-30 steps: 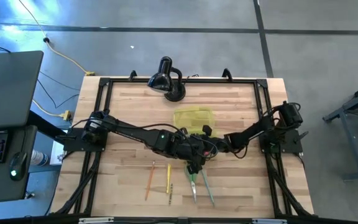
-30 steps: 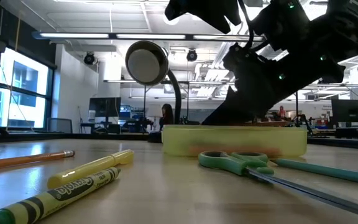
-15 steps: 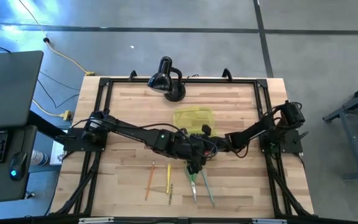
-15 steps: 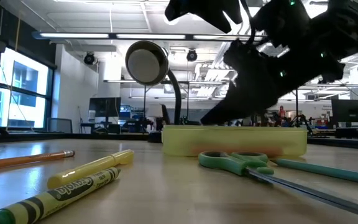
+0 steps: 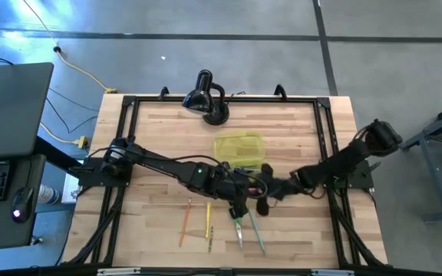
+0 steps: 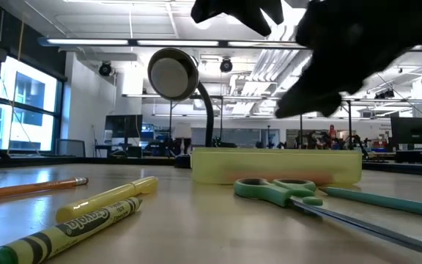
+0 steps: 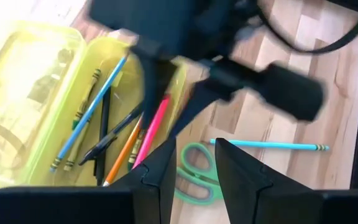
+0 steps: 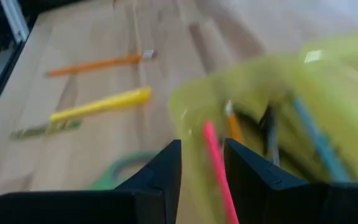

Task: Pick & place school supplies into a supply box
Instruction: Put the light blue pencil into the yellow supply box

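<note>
Several pens in supply box [image 7: 86, 106] in wrist views only, right end effector [image 8: 202, 163] parted, empty

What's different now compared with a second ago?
The right pincer has drawn back from over the supply box toward the table's near side, jaws open and empty. A pink-red pencil lies in the box. The left pincer, scissors and loose pencils stayed put.

My arms cover part of the box [image 5: 240, 146] from above; my right wrist view of the pink pencil [image 8: 217, 168] is blurred.
</note>
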`<state>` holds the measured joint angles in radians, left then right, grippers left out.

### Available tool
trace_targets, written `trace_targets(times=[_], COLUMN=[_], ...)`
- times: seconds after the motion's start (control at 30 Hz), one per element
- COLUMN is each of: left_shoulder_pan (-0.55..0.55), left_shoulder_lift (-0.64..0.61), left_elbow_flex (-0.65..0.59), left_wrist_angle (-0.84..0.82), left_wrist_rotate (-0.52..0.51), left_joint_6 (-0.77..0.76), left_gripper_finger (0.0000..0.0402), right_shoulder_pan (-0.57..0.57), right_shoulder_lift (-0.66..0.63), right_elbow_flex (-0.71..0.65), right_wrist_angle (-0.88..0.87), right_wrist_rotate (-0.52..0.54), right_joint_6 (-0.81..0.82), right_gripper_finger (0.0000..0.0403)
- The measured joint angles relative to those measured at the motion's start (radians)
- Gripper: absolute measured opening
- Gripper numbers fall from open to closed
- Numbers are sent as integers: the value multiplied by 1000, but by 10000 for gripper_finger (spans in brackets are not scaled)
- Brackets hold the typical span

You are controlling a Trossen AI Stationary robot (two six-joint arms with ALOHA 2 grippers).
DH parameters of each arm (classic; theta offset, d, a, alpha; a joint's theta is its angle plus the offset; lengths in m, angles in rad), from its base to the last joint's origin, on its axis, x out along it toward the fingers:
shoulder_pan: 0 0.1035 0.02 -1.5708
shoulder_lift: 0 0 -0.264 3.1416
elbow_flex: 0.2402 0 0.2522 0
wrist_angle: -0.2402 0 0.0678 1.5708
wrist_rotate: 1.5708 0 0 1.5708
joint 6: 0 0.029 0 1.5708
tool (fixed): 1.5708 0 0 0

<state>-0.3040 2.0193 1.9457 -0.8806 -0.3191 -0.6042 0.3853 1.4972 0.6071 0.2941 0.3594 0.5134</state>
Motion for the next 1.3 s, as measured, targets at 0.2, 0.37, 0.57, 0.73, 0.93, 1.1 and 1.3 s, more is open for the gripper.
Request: trace_targets(times=[0.2,0.37,0.57,0.73,0.93,1.1,1.3], left_shoulder_pan=[-6,-4,-4,-4,-4,-4,-4], left_shoulder_lift=[0,0,0,0,0,0,0], left_elbow_flex=[0,1,1,1,1,1,1], left_wrist_angle=[-11,3,21,22,55,64,66], left_wrist_rotate=[-37,-45,-45,-44,-51,-31,-31], left_joint_6=[-4,-7,-7,-7,-7,-8,-53], left_gripper_finger=[143,143,143,143,143,143,143], right_shoulder_pan=[170,267,363,415,419,407,400], right_shoulder_lift=[-11,-4,-4,45,243,302,304], right_elbow_flex=[0,0,0,1,128,335,488], right_wrist_angle=[-51,-79,-63,117,112,-264,-677], right_wrist_rotate=[38,57,86,114,107,143,239], right_joint_6=[179,319,288,248,266,291,631], right_gripper_finger=[99,99,99,99,98,98,98])
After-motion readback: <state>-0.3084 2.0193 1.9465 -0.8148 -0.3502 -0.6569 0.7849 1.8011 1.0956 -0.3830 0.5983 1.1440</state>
